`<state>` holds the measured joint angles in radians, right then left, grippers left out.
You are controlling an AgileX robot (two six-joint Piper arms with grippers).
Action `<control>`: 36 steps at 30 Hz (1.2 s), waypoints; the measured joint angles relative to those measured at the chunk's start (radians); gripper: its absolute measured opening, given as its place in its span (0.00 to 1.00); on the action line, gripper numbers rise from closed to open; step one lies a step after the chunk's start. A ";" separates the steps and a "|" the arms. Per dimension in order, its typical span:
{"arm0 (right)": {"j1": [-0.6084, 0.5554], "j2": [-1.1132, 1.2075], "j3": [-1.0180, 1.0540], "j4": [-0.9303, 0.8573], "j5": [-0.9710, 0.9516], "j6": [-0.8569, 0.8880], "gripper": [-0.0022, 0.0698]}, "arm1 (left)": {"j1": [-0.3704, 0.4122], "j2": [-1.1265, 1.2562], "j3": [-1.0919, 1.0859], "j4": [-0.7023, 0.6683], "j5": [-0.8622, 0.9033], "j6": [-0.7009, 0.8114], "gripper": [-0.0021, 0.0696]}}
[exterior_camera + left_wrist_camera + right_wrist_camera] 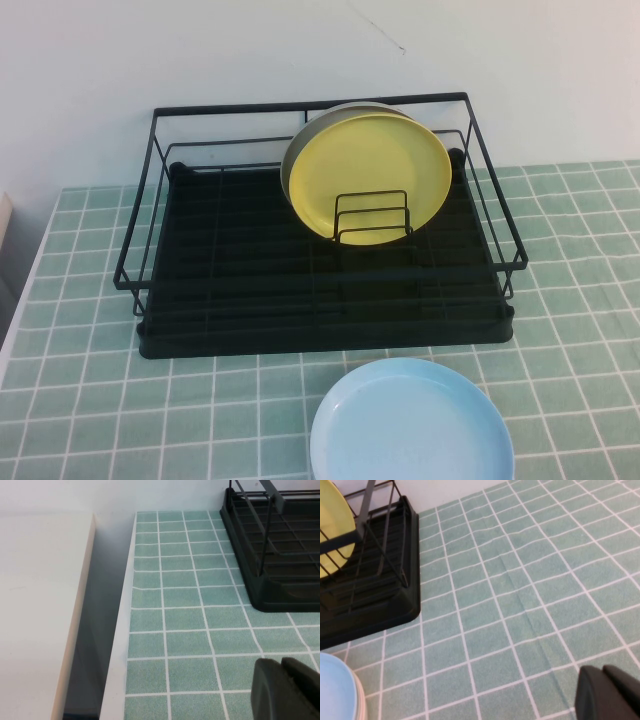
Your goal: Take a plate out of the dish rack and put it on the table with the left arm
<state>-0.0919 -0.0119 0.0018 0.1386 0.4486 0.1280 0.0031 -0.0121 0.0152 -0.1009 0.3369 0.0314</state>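
The yellow plate stands upright in the small wire holder at the back right of the black dish rack, with a grey plate right behind it. The plate's edge also shows in the right wrist view. Neither arm shows in the high view. My left gripper is shut and empty, low over the green tiled table, near the rack's left front corner. My right gripper is shut and empty over the tiles to the right of the rack.
A light blue plate lies on the table in front of the rack, and also shows in the right wrist view. The table's left edge drops to a gap beside a white surface.
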 joint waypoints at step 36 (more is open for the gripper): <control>0.000 0.000 0.000 0.000 0.000 0.000 0.03 | 0.000 0.000 0.007 -0.070 -1.123 -0.084 0.02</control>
<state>-0.0919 -0.0119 0.0018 0.1386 0.4486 0.1280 0.0031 -0.0125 0.0226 -0.1713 -0.7864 -0.0530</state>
